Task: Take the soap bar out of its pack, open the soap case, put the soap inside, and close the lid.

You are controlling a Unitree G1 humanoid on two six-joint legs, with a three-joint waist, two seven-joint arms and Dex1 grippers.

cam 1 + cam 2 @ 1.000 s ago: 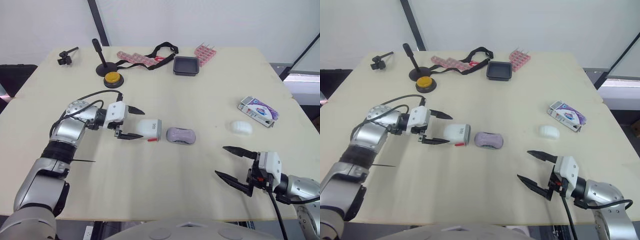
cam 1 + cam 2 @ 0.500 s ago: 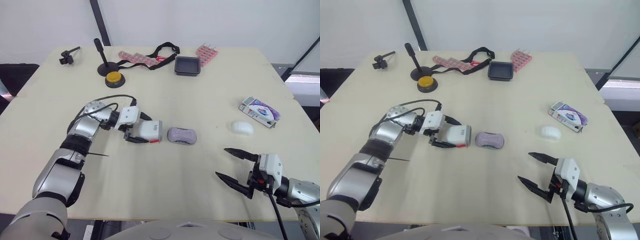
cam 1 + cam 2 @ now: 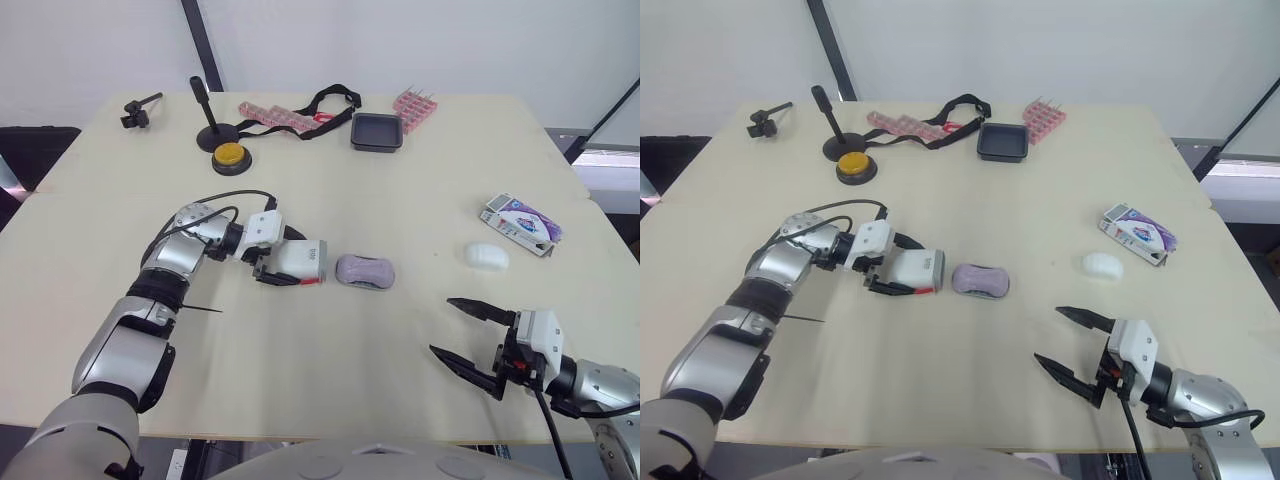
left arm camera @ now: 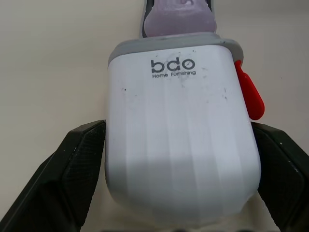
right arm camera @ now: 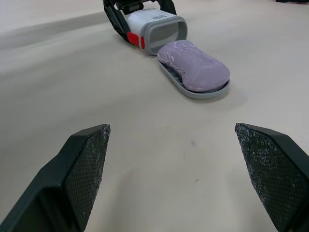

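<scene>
Clamping the white case cover [image 4: 178,140] between its 2 fingers, the left claw [image 3: 295,260] should push straight over the purple soap [image 3: 364,270] just beyond its tips; right claw [image 3: 442,325] gapes empty.

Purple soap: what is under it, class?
A grey tray lies under the soap. Its rim shows around the soap; its floor is covered.

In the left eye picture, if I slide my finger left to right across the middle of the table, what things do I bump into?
white case lid → purple soap → small white lump → soap pack
</scene>
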